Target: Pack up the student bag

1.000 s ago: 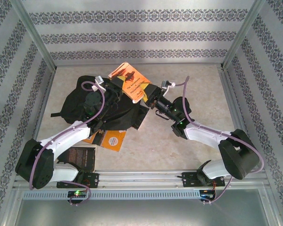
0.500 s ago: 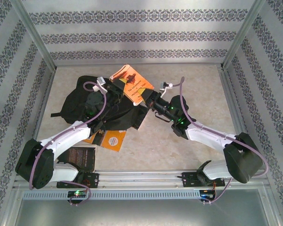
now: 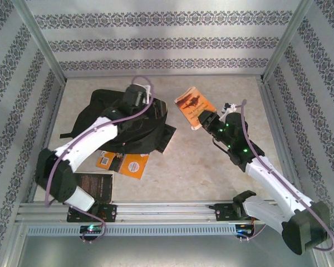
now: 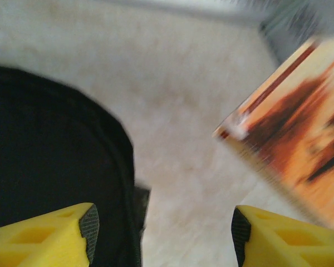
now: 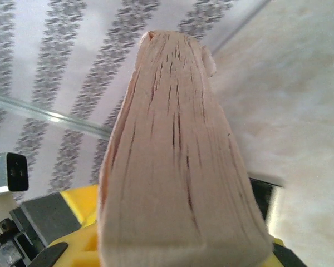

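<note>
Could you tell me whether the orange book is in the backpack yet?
Out. The right gripper holds the orange book clear of the backpack, to its right.

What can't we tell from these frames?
1. Whether the student bag is open: in the top view the left arm lies over it, and in the left wrist view it is dark fabric beside the open left gripper.
2. Title of the held book in the right gripper: too small from the top, blurred from the left wrist.
3. Flat orange book: its far edge is under the bag.
4. Dark book: title too small.
</note>
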Available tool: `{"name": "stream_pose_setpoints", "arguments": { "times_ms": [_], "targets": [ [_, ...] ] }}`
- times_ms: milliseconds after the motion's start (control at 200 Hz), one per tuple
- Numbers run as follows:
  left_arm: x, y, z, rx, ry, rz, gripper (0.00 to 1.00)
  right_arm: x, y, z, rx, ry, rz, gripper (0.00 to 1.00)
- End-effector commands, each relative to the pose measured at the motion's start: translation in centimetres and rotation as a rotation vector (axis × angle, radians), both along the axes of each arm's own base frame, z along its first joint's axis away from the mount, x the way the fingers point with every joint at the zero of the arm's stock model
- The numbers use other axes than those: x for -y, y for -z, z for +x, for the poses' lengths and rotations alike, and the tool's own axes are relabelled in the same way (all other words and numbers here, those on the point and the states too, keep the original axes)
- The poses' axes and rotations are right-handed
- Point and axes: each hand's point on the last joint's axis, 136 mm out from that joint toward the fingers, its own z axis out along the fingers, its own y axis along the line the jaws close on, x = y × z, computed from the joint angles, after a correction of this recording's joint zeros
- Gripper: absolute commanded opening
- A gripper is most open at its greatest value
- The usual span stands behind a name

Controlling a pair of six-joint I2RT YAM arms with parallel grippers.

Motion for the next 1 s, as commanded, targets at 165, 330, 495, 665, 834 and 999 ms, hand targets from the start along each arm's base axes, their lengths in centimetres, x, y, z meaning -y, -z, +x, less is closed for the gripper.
{"name": "stream_pose_setpoints", "arguments": {
  "times_ms": [165, 330, 495, 665, 834, 999],
  "targets": [
    [-0.7, 6.3, -2.2, -0.145, 0.256, 0.477, 0.67, 3.0, 2.8, -1.4, -0.059, 0.022, -0.064, 0.00],
    [-0.9, 6.8, -1.4, -0.137, 0.251, 0.518, 0.58, 2.7, 3.5, -1.3, -0.076, 0.003, -0.051, 0.00],
    [-1.5, 7.4, -1.5, -0.149, 0.247, 0.555, 0.41, 2.6, 3.1, -1.1, -0.068, -0.006, -0.045, 0.00],
    [-1.9, 6.4, -1.6, -0.119, 0.232, 0.553, 0.14, 1.8, 2.6, -0.8, -0.058, -0.042, -0.032, 0.00],
    [-2.3, 3.9, -1.5, -0.049, 0.183, 0.515, 0.00, -0.4, 1.3, -0.5, -0.031, -0.135, -0.022, 0.00],
    [-3.3, -0.6, -1.7, 0.059, 0.098, 0.441, 0.00, -3.9, -1.0, -0.7, 0.015, -0.270, -0.007, 0.00]
  ]
}}
